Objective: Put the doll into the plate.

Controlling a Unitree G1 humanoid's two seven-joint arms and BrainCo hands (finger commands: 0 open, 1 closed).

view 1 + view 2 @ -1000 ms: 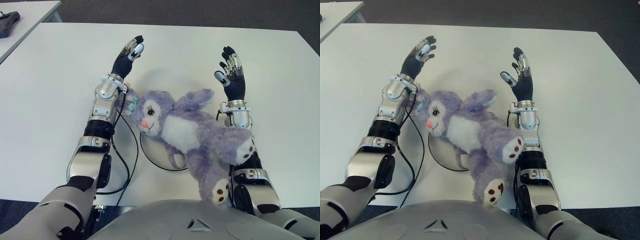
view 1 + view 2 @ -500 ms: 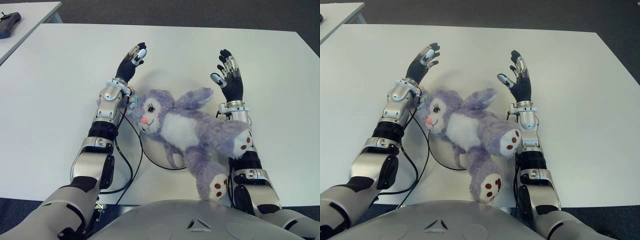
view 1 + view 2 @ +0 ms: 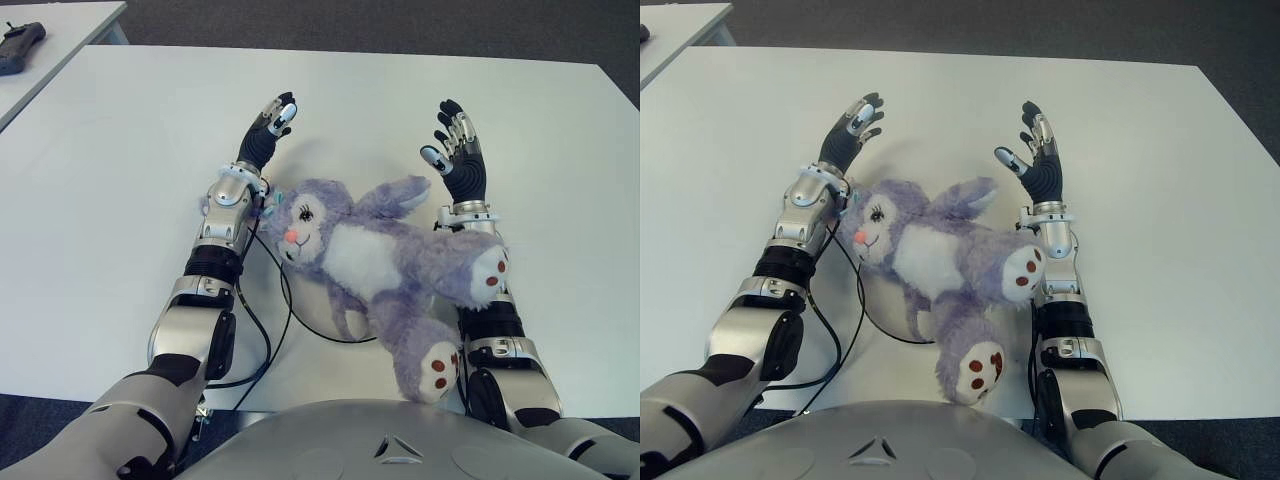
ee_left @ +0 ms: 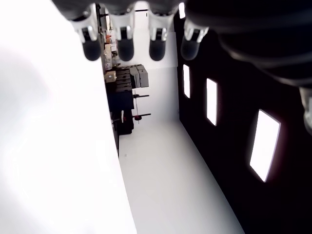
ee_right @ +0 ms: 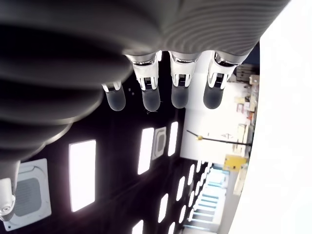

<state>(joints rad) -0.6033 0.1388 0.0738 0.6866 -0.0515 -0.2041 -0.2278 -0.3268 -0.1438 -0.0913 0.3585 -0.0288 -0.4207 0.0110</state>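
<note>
Both of my hands are reaching out flat over the white table point(image 3: 120, 180), and neither is holding anything. From the left eye, my left hand point(image 3: 266, 133) is stretching forward past the doll's head with its fingers straight and slightly fanned. My right hand point(image 3: 457, 152) is doing the same on the other side, palm turned inward, fingers extended. Between my forearms the purple plush doll point(image 3: 385, 262) is lying on its back, tilted, its head touching my left wrist and its legs draping toward my right forearm and the near table edge. Under it the plate point(image 3: 318, 325) is showing only as a thin dark rim curving out below the doll's body, so the doll is resting over the plate, with its feet spilling beyond it. A black cable point(image 3: 262, 325) is looping from my left arm across the table beside that rim.

From the right eye, the same layout is showing: doll point(image 3: 940, 262) between my arms, left hand point(image 3: 850, 136) and right hand point(image 3: 1033, 150) both open.

From the left wrist, my fingertips point(image 4: 125, 48) are pointing straight out with nothing between them.

From the right wrist, my fingertips point(image 5: 179, 92) are likewise hanging extended, empty.
</note>
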